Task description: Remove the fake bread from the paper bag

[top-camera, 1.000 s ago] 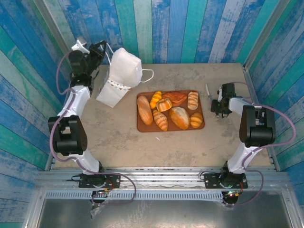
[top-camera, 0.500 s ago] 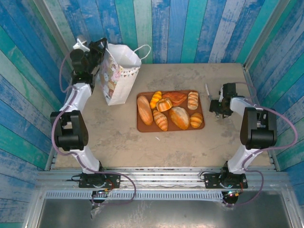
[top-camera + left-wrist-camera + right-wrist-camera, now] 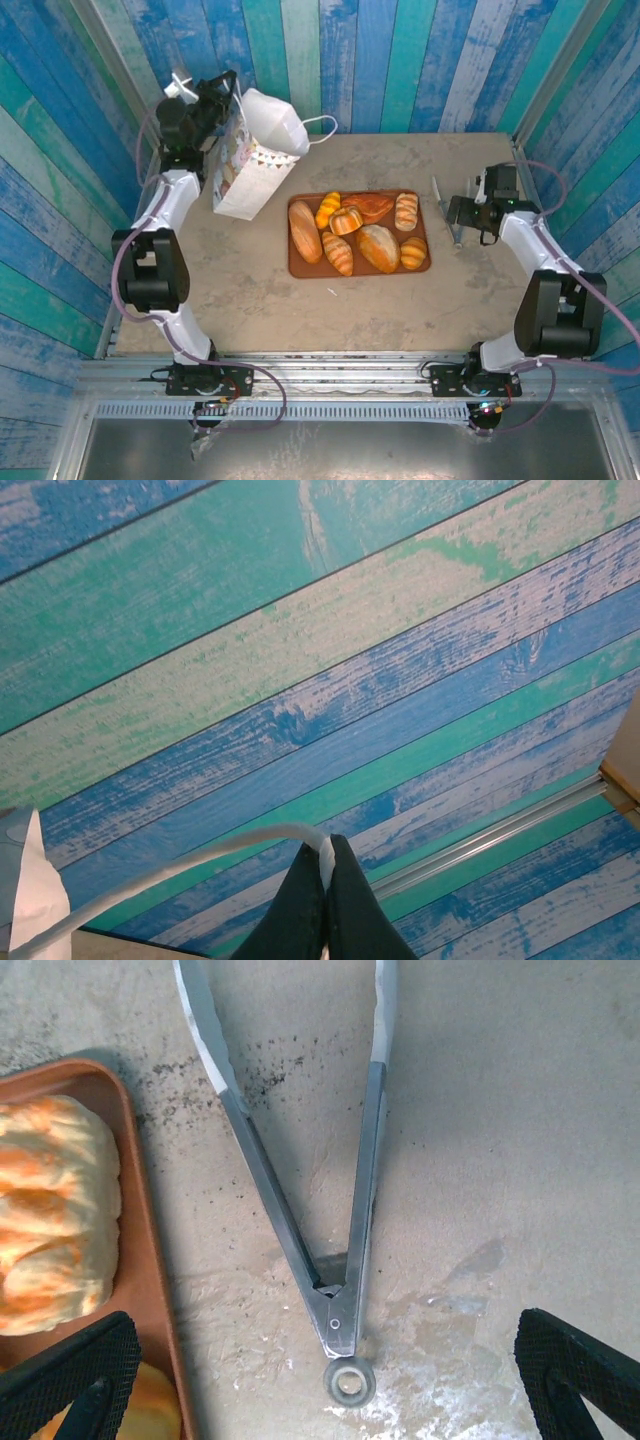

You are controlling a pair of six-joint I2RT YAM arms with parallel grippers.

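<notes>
The left gripper [image 3: 324,852] is pinched fully together on the white cord handle [image 3: 190,858] of the paper bag [image 3: 243,165]. It holds the bag by that loop at the far left corner of the table [image 3: 350,320], tilted over, probably to tip it or to show that nothing is left inside. Whether the bag is truly empty I cannot tell, since its mouth is not plainly in view. The fake bread [image 3: 378,247] lies outside it, eight pieces packed close together on the reddish-brown tray [image 3: 297,268] at mid-table. The right gripper [image 3: 470,215] stands spread wide with nothing between its fingers, poised just over the metal tongs [image 3: 336,1312] that lie on the table beside the tray's right rim.
</notes>
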